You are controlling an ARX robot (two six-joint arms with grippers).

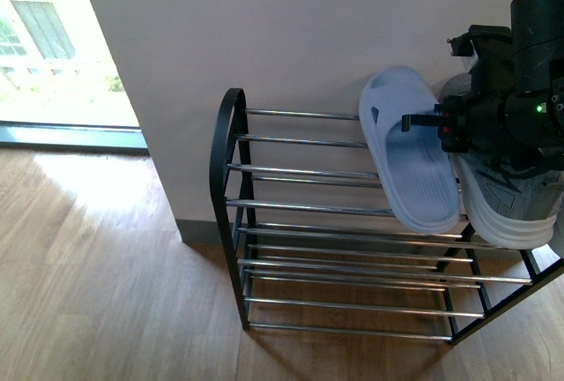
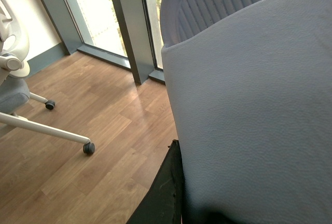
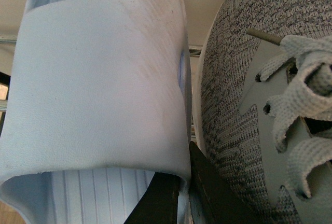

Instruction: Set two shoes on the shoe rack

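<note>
**A:** How many shoes are there, and where?

**B:** Two in the front view, and they don't match: one pale blue slipper (image 1: pixel 414 160) and one grey knit sneaker (image 1: pixel 507 205) with a thick white sole. Both lie on the top shelf of the one shoe rack (image 1: pixel 231 160), at the right of the frame. The slipper is on the left and the sneaker is close beside it, partly hidden by the black arm.

**A:** How many arms?

**B:** One shows there, at the upper right, and it reaches over the slipper. In the right wrist view, the right gripper (image 3: pixel 184 203) has two dark fingers, one on each side of the edge of the slipper's strap. The sneaker's laces are just alongside. It isn't clear whether the fingers are actually pinching the strap.

**A:** And the other arm?

**B:** Only one dark finger of the left gripper (image 2: pixel 165 195) shows, next to a pale blue slipper strap that fills most of that view (same slipper or a second one, impossible to say). Its grip can't be judged either.

**A:** What else is there?

**B:** There's a wooden floor (image 1: pixel 106 266), a plain wall (image 1: pixel 264 28) behind the rack, and a window (image 1: pixel 44 37) at the upper left. The left wrist view also shows one white office chair (image 2: pixel 15 94), with two casters visible.
</note>
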